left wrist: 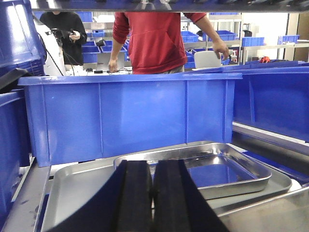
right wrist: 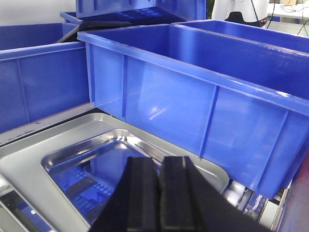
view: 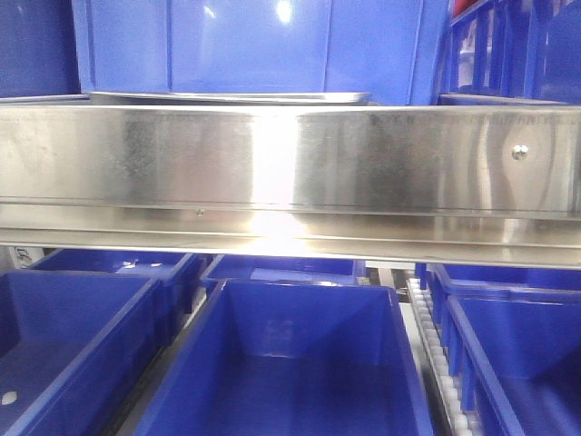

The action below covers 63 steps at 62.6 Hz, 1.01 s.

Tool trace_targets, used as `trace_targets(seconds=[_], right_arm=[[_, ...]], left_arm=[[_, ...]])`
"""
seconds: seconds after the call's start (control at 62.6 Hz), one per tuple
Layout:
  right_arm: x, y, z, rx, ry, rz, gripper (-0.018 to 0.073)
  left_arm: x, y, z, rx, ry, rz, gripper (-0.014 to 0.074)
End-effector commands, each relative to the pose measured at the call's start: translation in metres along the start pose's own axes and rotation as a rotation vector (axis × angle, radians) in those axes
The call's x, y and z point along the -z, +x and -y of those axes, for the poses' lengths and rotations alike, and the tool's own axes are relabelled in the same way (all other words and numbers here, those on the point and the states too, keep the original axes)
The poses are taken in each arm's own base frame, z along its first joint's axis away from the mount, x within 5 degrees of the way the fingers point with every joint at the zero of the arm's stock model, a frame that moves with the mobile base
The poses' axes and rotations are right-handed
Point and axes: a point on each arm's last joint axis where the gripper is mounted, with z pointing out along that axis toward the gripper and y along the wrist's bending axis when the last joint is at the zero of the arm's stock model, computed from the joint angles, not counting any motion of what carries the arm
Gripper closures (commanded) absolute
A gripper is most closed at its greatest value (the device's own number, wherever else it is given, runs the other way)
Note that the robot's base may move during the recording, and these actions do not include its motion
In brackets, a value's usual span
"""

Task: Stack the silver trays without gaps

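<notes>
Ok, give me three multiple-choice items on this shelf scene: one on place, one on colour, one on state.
1. Where does the shiny silver tray lie?
A. in a larger grey tray
B. inside a bin
C. on the floor
2. What colour is the bin behind the trays?
A. red
B. blue
C. green
3. How stand the left tool and right tool?
A. both wide open
B. both shut, empty
C. each clamping a tray

Answers: 1 A, grey rim shows all round it; 2 B, its walls are blue; 3 B, black pads meet with nothing between.
</notes>
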Motion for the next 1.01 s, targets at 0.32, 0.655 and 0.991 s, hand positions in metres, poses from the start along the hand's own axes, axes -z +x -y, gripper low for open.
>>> trace_targets(seconds=[0.32, 0.655, 0.991], right_arm=[[0.003, -0.004, -0.001, 0.022, -0.007, 0.038, 0.0648], [0.003, -0.004, -0.001, 0.022, -0.007, 0.038, 0.0648], [0.003, -0.004, -0.001, 0.022, -0.007, 0.038, 0.0648]], left_arm=[[0.001, -0.007, 0.002, -0.008, 0.017, 0.078, 0.0592], [0.01, -0.013, -0.003, 0.086, -0.03, 0.13, 0.0592], [0.041, 0.001, -0.023, 0.166, -0.331, 0.047, 0.0592]])
